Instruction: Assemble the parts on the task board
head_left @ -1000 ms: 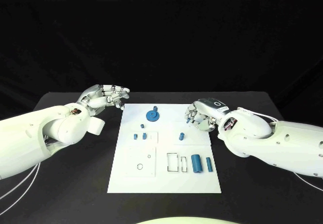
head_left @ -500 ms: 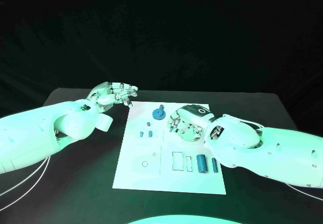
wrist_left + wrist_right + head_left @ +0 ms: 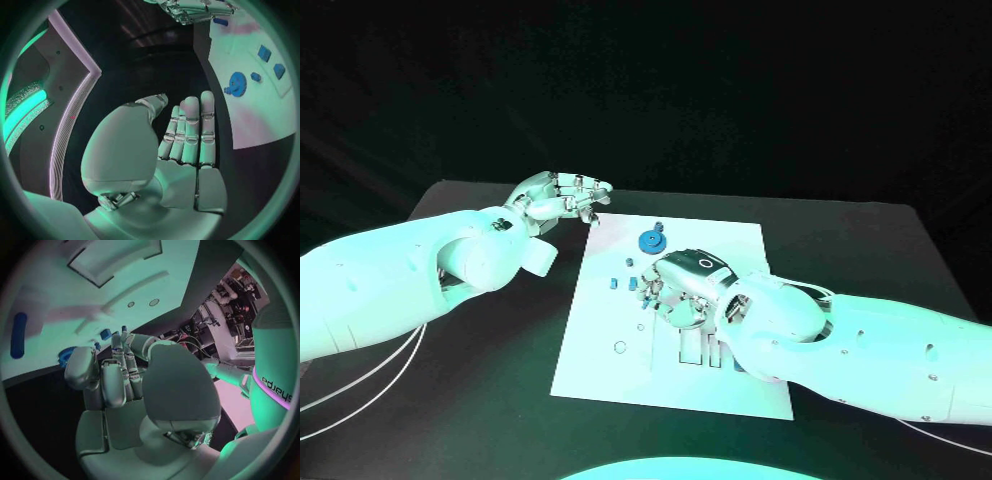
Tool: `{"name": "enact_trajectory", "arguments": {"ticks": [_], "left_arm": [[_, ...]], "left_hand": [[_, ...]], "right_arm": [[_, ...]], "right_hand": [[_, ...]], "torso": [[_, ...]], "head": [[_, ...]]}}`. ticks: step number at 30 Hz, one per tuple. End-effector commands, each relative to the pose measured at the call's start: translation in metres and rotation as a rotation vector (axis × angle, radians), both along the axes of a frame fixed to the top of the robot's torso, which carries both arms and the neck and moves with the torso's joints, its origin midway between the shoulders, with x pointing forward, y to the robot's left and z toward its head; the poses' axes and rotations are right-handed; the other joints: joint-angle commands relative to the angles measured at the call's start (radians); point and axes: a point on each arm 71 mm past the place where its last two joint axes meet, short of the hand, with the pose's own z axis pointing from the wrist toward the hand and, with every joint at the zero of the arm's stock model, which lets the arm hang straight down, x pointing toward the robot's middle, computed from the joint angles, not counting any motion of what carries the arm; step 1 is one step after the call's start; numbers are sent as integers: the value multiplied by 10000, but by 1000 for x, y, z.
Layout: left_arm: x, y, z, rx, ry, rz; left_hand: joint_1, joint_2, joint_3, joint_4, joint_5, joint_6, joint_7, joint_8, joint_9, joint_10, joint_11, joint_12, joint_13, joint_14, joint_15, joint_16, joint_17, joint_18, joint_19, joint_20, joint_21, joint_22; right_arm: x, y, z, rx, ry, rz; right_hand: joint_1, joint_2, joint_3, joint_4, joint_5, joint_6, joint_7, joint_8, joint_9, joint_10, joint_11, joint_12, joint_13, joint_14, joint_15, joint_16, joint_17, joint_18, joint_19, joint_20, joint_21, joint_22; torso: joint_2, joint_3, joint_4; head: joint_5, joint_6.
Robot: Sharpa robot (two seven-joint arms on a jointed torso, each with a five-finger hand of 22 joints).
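Right hand (image 3: 687, 290): moved in from the board's right edge to hover low over the middle of the task board (image 3: 733, 238); fingers curled downward, a small blue peg pinched in the fingertips. Judged to be carrying it across the board. Left hand (image 3: 563, 198): off the board's far left corner, fingers together, nothing held. Blue gear (image 3: 652, 240) beyond, near the far edge; right forearm covering the board's right-hand recesses.

White rect. task board (image 3: 596, 345) flat, mid worktop. Blue gear-like disc (image 3: 652, 240) at far end. Small blue pegs (image 3: 620, 283) left of centre. Blue cylinder (image 3: 19, 341) lying flat, partly hidden nr right side.
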Motion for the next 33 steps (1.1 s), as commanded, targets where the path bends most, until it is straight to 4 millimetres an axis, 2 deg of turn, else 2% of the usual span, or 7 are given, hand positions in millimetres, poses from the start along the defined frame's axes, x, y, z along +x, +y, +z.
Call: {"name": "enact_trajectory", "arguments": {"ticks": [1,5,9,15,21,33], "left_arm": [[-1,-4,1,42,-102,-270],[-1,-5,1,79,-133,-305],[-1,-6,1,85,-137,-343],[-1,-6,1,95,-123,-367],[-1,-6,1,96,-117,-382],[-1,-7,0,92,-83,-410]], "left_hand": [[113,26,-24,-12,69,-71,-29,62,-10,-79,-12,27,-9,-72,20,-43,-12,140,16,65,-48,-13],[113,26,-24,-12,69,-71,-29,62,-10,-79,-12,27,-9,-72,20,-43,-12,140,16,65,-48,-13],[113,26,-24,-12,69,-71,-29,62,-10,-79,-12,27,-9,-72,20,-43,-12,140,16,65,-48,-13],[144,39,-21,-25,87,-79,-26,72,-12,-104,-7,29,-14,-90,26,-59,-20,140,13,69,-67,-26],[144,39,-21,-25,87,-79,-26,72,-12,-104,-7,29,-14,-90,26,-59,-20,140,13,69,-67,-26],[144,39,-21,-25,87,-79,-26,72,-12,-104,-7,29,-14,-90,26,-59,-20,140,13,69,-67,-26]], "right_arm": [[-3,4,-5,-278,-24,337],[-4,8,-8,-328,51,422],[-6,10,-11,-388,126,462],[-7,12,-16,-543,280,450],[-8,11,-21,-784,469,436],[-7,10,-27,-973,629,287]], "right_hand": [[-94,50,33,-35,23,74,30,47,11,229,-178,34,8,472,-78,-30,-4,-164,2,-32,-39,254],[-94,50,33,-35,23,74,30,47,11,229,-178,34,8,472,-78,-30,-4,-164,2,-32,-39,254],[-94,50,33,-35,23,74,30,47,11,229,-178,34,8,472,-78,-30,-4,-164,2,-32,-39,254],[-102,52,38,-46,21,64,35,43,15,227,-174,23,8,468,-76,-45,-26,-159,-9,-31,-61,247],[-108,56,41,-50,21,59,39,42,17,227,-172,17,8,469,-74,-38,-21,-158,-12,-30,-67,246],[-118,57,41,-55,19,53,43,40,21,226,-168,10,8,466,-72,-52,-40,-155,-20,-29,-84,240]], "torso": [[4,4,-16],[4,13,-38],[9,20,-21],[8,9,-31],[7,10,-11],[5,11,-18]], "head": [[67,-8],[129,-70],[150,-117],[150,-160],[142,-207],[128,-257]]}}
